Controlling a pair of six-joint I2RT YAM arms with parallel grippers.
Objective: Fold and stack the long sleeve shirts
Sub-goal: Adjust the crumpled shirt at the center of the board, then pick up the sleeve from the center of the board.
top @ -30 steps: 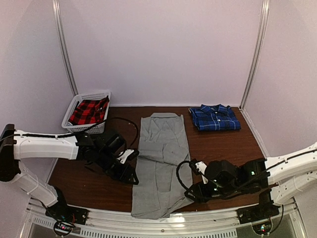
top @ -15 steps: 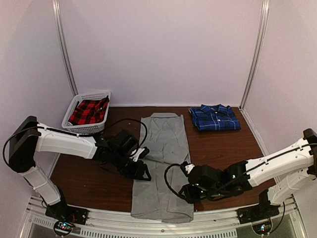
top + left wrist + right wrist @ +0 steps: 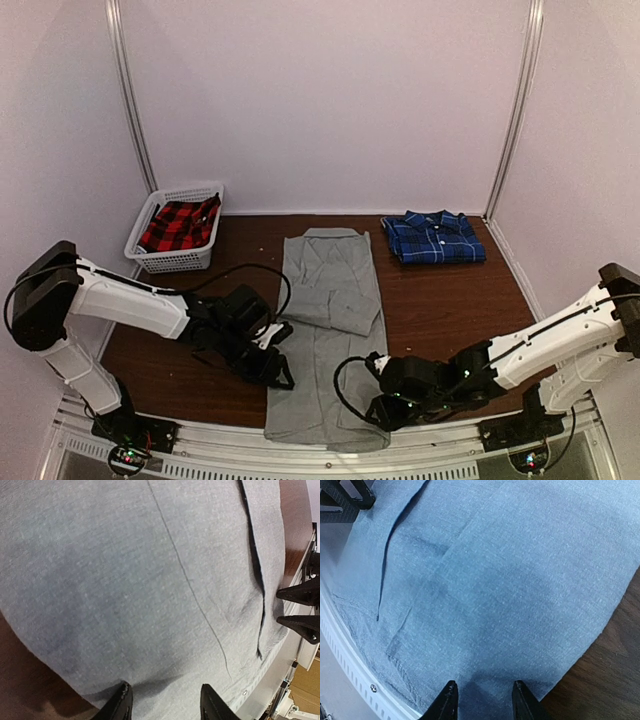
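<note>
A light grey long sleeve shirt (image 3: 330, 300) lies lengthwise down the middle of the brown table (image 3: 450, 300), its sides folded in and its hem at the near edge. A dark blue plaid shirt (image 3: 433, 237) sits folded at the back right. My left gripper (image 3: 278, 372) is low at the grey shirt's near left edge. In the left wrist view the gripper (image 3: 165, 700) is open, fingers apart over the grey fabric (image 3: 150, 580). My right gripper (image 3: 375, 412) is at the near right corner. Its wrist view shows it (image 3: 484, 687) open over the cloth (image 3: 510, 580).
A white basket (image 3: 185, 190) at the back left holds a red and black plaid cloth (image 3: 178, 225). A white metal rail (image 3: 300, 455) runs along the table's near edge, just past the shirt's hem. White walls close in the left, back and right sides.
Both grippers have come in from the sides onto the grey shirt, then moved nearer its hem. The right jaws have narrowed a little.
</note>
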